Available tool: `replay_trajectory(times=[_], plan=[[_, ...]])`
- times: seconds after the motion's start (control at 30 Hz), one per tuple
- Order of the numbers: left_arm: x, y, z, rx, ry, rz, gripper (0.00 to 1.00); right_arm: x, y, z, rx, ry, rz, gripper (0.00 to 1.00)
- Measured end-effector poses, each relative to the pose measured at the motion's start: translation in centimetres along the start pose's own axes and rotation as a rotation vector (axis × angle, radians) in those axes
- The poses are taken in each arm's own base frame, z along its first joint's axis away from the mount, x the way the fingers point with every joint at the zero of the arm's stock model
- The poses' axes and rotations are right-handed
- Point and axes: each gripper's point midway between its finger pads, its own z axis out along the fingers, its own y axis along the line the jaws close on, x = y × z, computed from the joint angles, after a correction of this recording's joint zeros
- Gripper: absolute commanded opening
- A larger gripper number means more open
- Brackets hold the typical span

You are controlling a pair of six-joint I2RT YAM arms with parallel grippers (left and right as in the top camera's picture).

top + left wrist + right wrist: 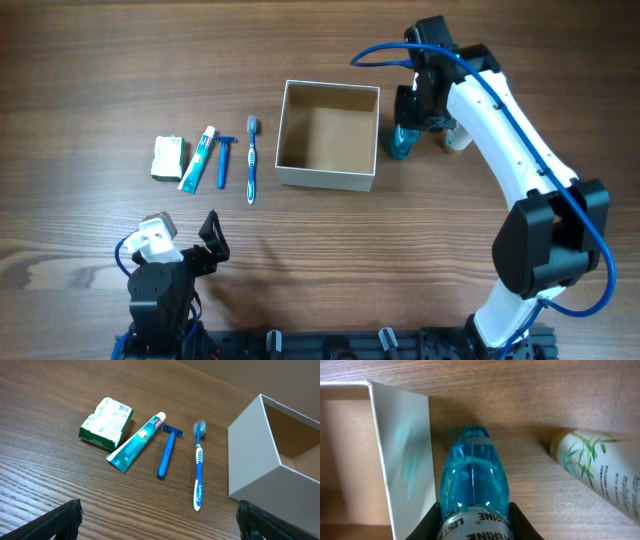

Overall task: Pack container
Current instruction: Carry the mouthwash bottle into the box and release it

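Container flat on worktop, open side up. Just right of container: blue bottle, grasped by right claw. Front-left of container, well apart: left claw, released. Left of container: toothbrush, razor, toothpaste.

Right arm stretched out from its base at the near right, white link running up and leftward, wrist bent so the gripper points down. Right gripper clamped on a blue bottle, with a black finger pressed against each side. Left arm folded low over its base at the near left, not extended. Left gripper spread wide and holding nothing, black fingertips just showing at the bottom corners of the left wrist view, camera tilted downward.
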Motion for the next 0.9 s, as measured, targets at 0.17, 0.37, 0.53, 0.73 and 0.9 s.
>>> replay_trajectory(times=[0.17,0.37,0.53,0.73,0.9], plan=[[0.0,0.0,0.0,0.0,0.0,0.0,1.0,-0.2,-0.1,0.0,0.004,-0.01,-0.011,0.05],[0.0,0.0,0.0,0.0,0.0,0.0,1.0,0.3,-0.3,-1.1,0.005,-0.006,-0.016,0.04],[0.0,0.0,0.0,0.0,0.0,0.0,1.0,0.1,-0.5,-6.7,-0.038,-0.122,-0.012,0.04],[0.0,0.0,0.0,0.0,0.0,0.0,1.0,1.7,-0.7,-14.6,-0.105,-0.276,-0.018,0.04],[0.0,0.0,0.0,0.0,0.0,0.0,1.0,3.5,2.8,-16.8,-0.177,-0.315,-0.084,0.04]])
